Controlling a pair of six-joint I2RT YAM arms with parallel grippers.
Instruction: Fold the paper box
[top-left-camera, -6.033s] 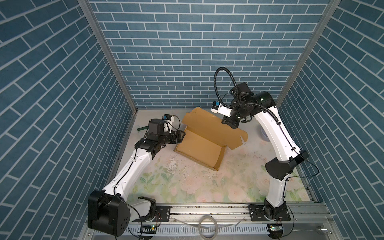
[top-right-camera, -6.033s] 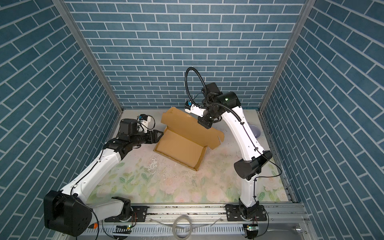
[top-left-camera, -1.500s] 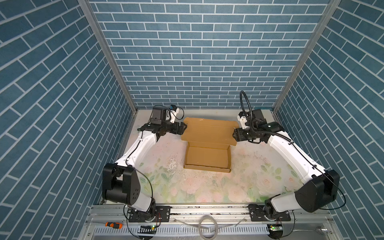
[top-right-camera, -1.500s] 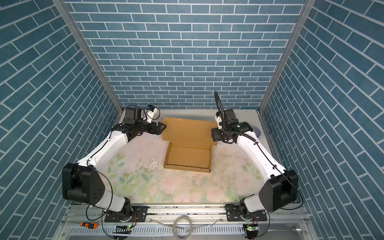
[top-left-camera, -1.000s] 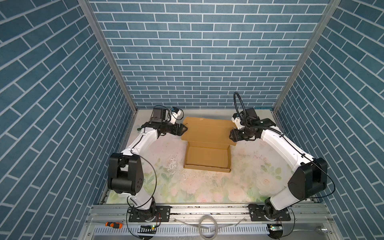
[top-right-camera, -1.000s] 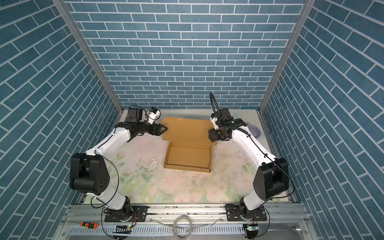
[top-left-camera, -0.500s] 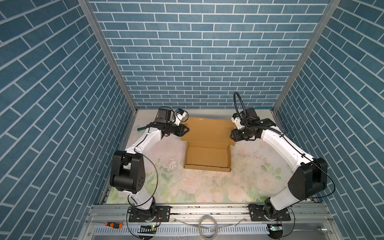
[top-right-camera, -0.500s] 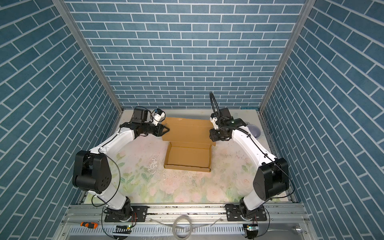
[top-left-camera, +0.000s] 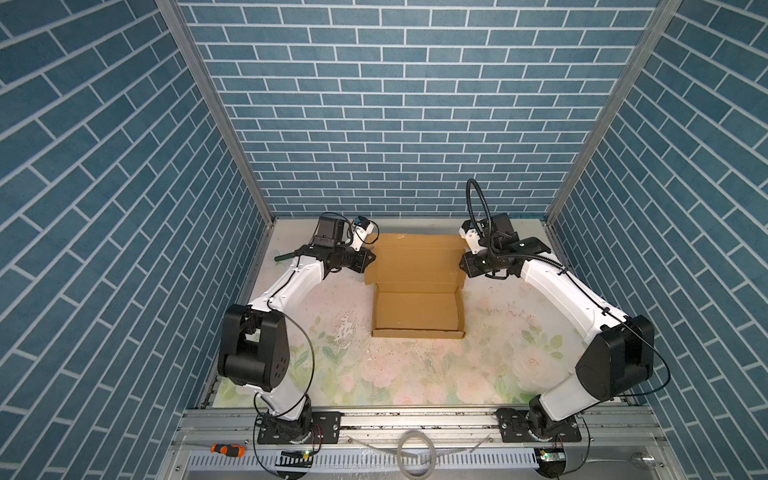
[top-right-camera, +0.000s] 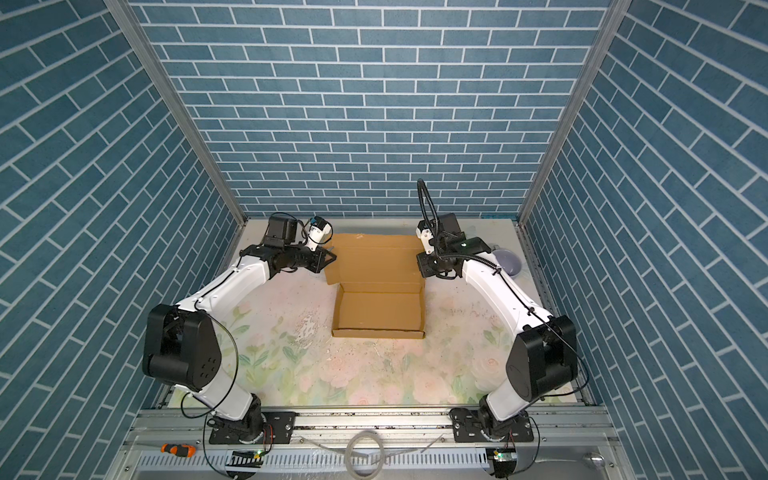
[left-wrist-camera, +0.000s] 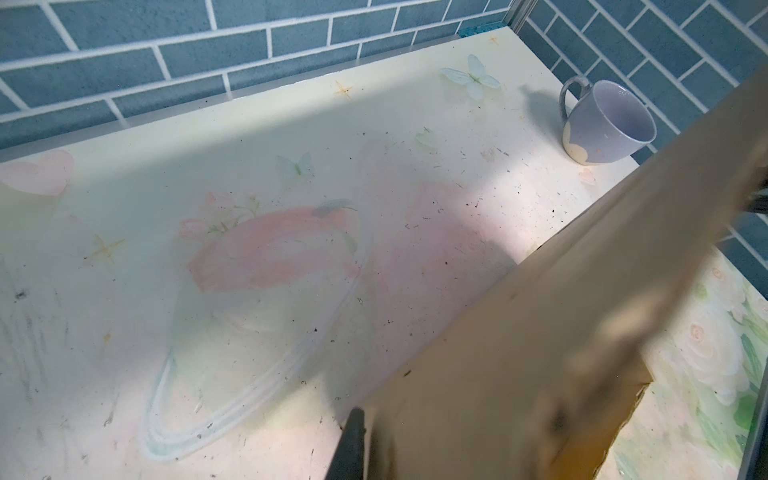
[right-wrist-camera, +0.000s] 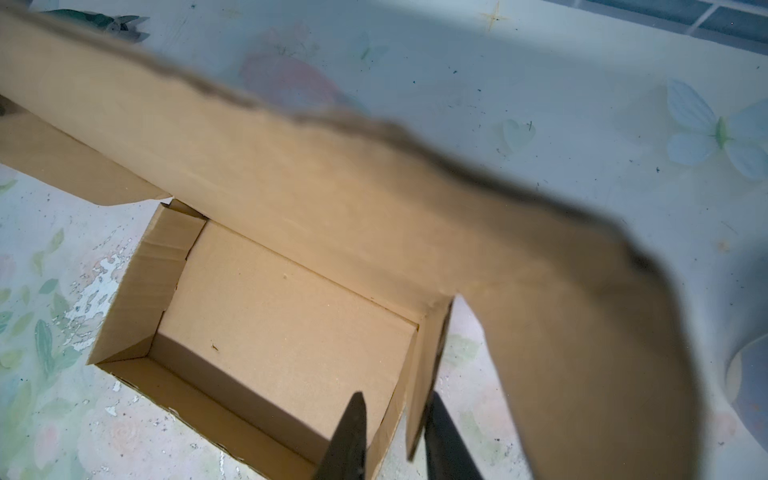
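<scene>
Inspection finds the paper box (top-left-camera: 417, 309) near the middle of the tabletop (top-left-camera: 415, 374), slightly toward the far wall. Its tray is already formed, with four walls standing and the open side up. The tray's long axis runs left to right across both top views, parallel to the far wall. The lid (top-left-camera: 417, 262) hinges on the far long edge and points toward that wall, raised clear of the tabletop, not lying flat. The left end effector (top-left-camera: 368, 259) sits at the lid's left edge. Its wrist view shows one finger (left-wrist-camera: 352, 440) against the cardboard and the other hidden behind it, so a firm grip cannot be confirmed. The right end effector (top-left-camera: 462, 266) sits at the lid's right edge partway up from the hinge. Its fingers (right-wrist-camera: 349, 436) stand narrowly apart, and whether any cardboard lies between them cannot be told. Judged step in hand: securing the lid for closing. The next move would call for both arms to swing the lid forward over the hinge together, guiding the side flaps inside the tray walls.
</scene>
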